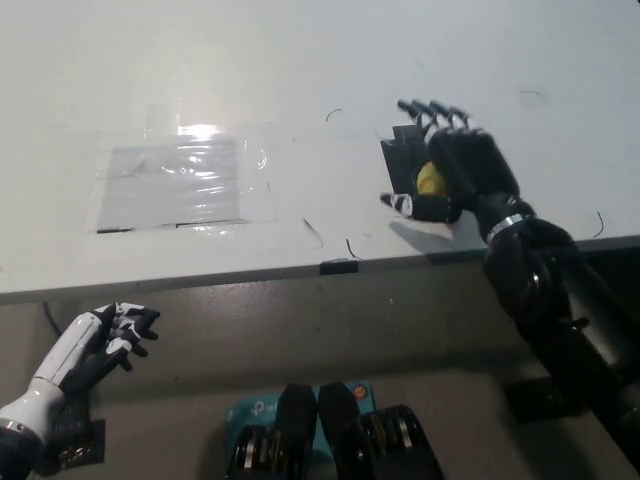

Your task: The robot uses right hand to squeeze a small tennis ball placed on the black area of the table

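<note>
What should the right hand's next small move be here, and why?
Probably close the fingers around the tennis ball. The right hand hangs over the black patch with its fingers spread, and the yellow ball shows under the palm, not gripped. The left hand rests below the table edge.

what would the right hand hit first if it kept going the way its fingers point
Probably nothing: beyond the right hand, open over the tennis ball, the fingers point toward the far side of the white table, seemingly bare there; height is unclear.
</note>
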Robot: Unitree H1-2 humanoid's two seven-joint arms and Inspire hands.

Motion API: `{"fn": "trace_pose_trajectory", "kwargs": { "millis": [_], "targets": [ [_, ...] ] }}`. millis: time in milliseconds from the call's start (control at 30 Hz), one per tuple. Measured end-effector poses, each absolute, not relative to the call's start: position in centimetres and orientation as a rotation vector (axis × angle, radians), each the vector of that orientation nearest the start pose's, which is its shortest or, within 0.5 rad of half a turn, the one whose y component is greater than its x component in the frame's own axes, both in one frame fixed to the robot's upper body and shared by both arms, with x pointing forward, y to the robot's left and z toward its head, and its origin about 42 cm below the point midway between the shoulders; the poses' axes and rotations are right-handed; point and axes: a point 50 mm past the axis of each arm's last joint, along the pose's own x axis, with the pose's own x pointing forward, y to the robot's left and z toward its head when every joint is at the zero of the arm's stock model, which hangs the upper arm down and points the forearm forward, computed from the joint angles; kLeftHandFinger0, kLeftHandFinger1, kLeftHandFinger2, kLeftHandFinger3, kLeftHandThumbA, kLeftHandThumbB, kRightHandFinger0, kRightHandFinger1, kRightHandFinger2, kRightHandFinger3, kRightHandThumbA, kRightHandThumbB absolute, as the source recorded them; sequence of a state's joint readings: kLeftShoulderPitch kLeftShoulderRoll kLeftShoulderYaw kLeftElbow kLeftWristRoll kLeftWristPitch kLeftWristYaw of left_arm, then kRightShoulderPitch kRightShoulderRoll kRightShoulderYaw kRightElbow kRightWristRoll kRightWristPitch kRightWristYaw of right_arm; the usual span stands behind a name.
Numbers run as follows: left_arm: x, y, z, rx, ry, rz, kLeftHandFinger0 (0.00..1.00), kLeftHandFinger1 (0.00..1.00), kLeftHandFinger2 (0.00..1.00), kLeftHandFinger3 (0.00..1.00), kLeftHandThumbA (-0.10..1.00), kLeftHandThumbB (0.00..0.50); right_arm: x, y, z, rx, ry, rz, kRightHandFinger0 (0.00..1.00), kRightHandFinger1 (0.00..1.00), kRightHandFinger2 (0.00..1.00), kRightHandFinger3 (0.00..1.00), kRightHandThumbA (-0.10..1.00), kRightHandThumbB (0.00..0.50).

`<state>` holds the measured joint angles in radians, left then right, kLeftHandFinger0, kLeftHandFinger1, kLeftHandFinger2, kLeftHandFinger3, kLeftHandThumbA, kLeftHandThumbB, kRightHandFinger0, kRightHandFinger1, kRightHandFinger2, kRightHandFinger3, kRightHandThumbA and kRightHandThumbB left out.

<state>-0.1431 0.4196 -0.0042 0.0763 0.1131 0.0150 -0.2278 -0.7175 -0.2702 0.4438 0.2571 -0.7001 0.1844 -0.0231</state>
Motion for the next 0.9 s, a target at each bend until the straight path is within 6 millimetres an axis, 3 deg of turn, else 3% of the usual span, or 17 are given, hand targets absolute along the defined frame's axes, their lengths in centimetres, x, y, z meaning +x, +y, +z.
{"fn": "trace_pose_trajectory", "kwargs": {
  "millis": [100,167,200,233,267,333,367,400,467,500,533,567,767,900],
  "targets": [
    [33.0,33.5,13.9,0.534,0.012,-0.209,0.41,0.46,0.54,0.64,0.86,0.035,44.7,-16.2,27.8,-1.091,-0.472,0.11,1.0,1.0,1.0,1.0,0.38,0.217],
    [32.9,33.6,13.8,0.534,0.016,-0.208,0.4,0.45,0.54,0.64,0.86,0.035,43.3,-18.0,28.3,-1.034,-0.493,0.045,1.0,1.0,1.0,1.0,0.36,0.218],
    [32.9,33.6,13.7,0.534,0.018,-0.207,0.4,0.45,0.54,0.64,0.86,0.041,42.3,-19.2,28.2,-1.002,-0.495,0.005,1.0,1.0,1.0,1.0,0.3,0.213],
    [32.8,33.6,13.7,0.534,0.019,-0.206,0.41,0.47,0.55,0.64,0.84,0.023,41.6,-20.1,28.4,-0.974,-0.501,-0.032,1.0,1.0,1.0,1.0,0.18,0.176],
    [32.8,33.6,13.7,0.534,0.02,-0.206,0.42,0.47,0.55,0.65,0.84,0.017,41.0,-21.1,28.3,-0.948,-0.501,-0.064,1.0,1.0,1.0,1.0,0.11,0.183],
    [32.8,33.7,13.7,0.534,0.021,-0.205,0.41,0.47,0.55,0.64,0.83,0.013,39.6,-24.2,26.9,-0.879,-0.466,-0.138,0.8,1.0,1.0,1.0,-0.01,0.16],
    [32.8,33.7,13.6,0.533,0.024,-0.205,0.41,0.47,0.55,0.63,0.82,0.001,39.0,-25.4,26.0,-0.85,-0.436,-0.161,0.56,0.75,1.0,0.95,-0.08,0.186],
    [32.8,33.7,13.6,0.533,0.025,-0.205,0.41,0.47,0.56,0.63,0.81,0.007,38.8,-25.8,25.7,-0.841,-0.426,-0.165,0.53,0.65,0.87,0.91,0.0,0.154],
    [32.7,33.8,13.3,0.532,0.033,-0.205,0.42,0.47,0.57,0.64,0.81,0.009,37.4,-27.6,23.4,-0.78,-0.357,-0.191,0.34,0.4,0.54,0.8,-0.02,0.132],
    [32.7,33.7,13.3,0.531,0.035,-0.205,0.42,0.47,0.57,0.64,0.81,0.01,36.7,-28.3,22.3,-0.746,-0.323,-0.205,0.23,0.31,0.45,0.75,-0.04,0.134],
    [32.7,33.7,13.3,0.531,0.036,-0.205,0.42,0.48,0.58,0.65,0.84,0.02,36.2,-28.8,21.5,-0.718,-0.296,-0.215,0.16,0.24,0.42,0.73,0.0,0.14],
    [32.7,33.7,13.2,0.53,0.037,-0.205,0.41,0.47,0.58,0.65,0.85,0.023,35.5,-29.3,20.3,-0.685,-0.257,-0.226,0.11,0.21,0.39,0.68,-0.04,0.141],
    [32.3,33.9,12.7,0.528,0.055,-0.205,0.42,0.49,0.57,0.65,0.83,0.027,32.3,-30.2,14.0,-0.474,-0.051,-0.279,0.1,0.16,0.29,0.66,-0.08,0.18],
    [32.1,33.9,12.6,0.528,0.06,-0.204,0.42,0.48,0.57,0.65,0.88,0.067,30.9,-29.9,10.9,-0.331,0.05,-0.309,0.06,0.14,0.24,0.62,-0.06,0.209]
  ]
}}
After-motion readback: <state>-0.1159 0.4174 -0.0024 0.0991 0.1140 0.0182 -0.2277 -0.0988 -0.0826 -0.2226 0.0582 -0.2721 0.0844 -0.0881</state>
